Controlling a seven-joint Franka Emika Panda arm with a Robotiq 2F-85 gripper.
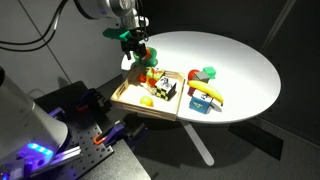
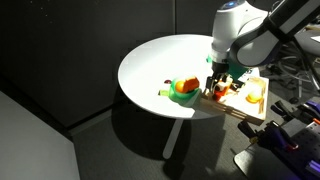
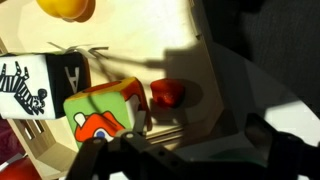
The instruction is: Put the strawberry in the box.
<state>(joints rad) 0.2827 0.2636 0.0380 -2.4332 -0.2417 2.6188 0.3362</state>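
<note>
The strawberry (image 3: 166,92) is small and red and lies on the floor of the box (image 3: 150,40), the shallow light wooden tray, close to its wall. In an exterior view the box (image 1: 130,103) sits at the round table's near edge. My gripper (image 3: 185,160) is open and empty, with its fingers spread just above the strawberry and a green and orange picture cube (image 3: 100,115). In both exterior views the gripper (image 1: 133,58) (image 2: 217,88) hovers over the box.
The box also holds a black-and-white block (image 3: 35,88) and a yellow fruit (image 3: 65,8). On the white table (image 1: 230,55) a small blue box (image 1: 203,103) carries a banana, with a green and red toy (image 1: 206,73) behind it.
</note>
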